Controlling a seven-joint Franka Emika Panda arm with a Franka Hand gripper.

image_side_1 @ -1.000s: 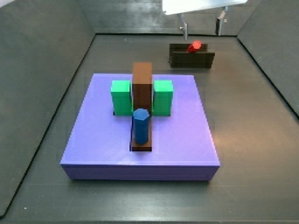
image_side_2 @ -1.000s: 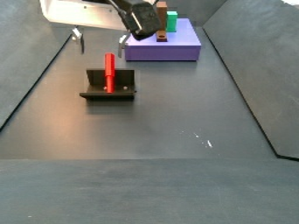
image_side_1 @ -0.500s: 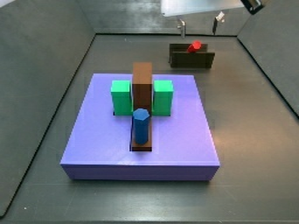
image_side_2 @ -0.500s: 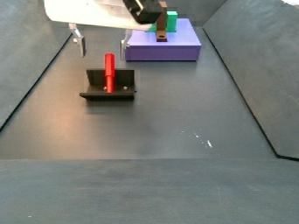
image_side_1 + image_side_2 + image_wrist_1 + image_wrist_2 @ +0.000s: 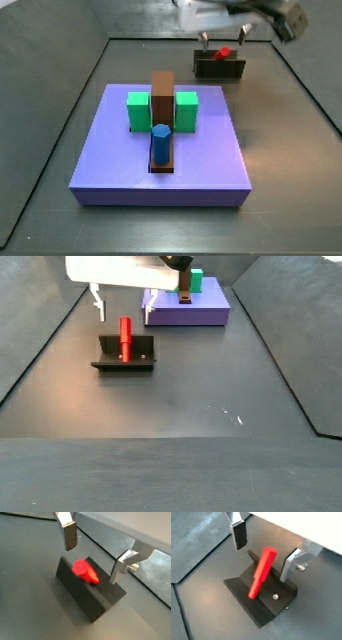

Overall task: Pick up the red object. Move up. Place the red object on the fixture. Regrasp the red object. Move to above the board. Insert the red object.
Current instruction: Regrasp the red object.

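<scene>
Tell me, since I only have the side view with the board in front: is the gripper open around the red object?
Observer: Yes. In a wrist view the gripper is open, with one finger on each side of the red object and neither touching it.
Operator: Is the piece upright?
Observer: Not quite. It leans against the upright wall of the fixture.
Operator: Gripper height?
Observer: In a side view the fingertips are about level with the piece's top end.

1. Dark grey floor (image 5: 201,386), walled sides, carries everything.
2. Fixture (image 5: 123,359) sits directly on floor, w/ red object (image 5: 126,338) leaning in it.
3. Board (image 5: 162,145), lilac slab, lies flat on floor, well apart from fixture.
4. Gripper (image 5: 127,300) hangs above fixture, jaws apart, not touching floor.
</scene>
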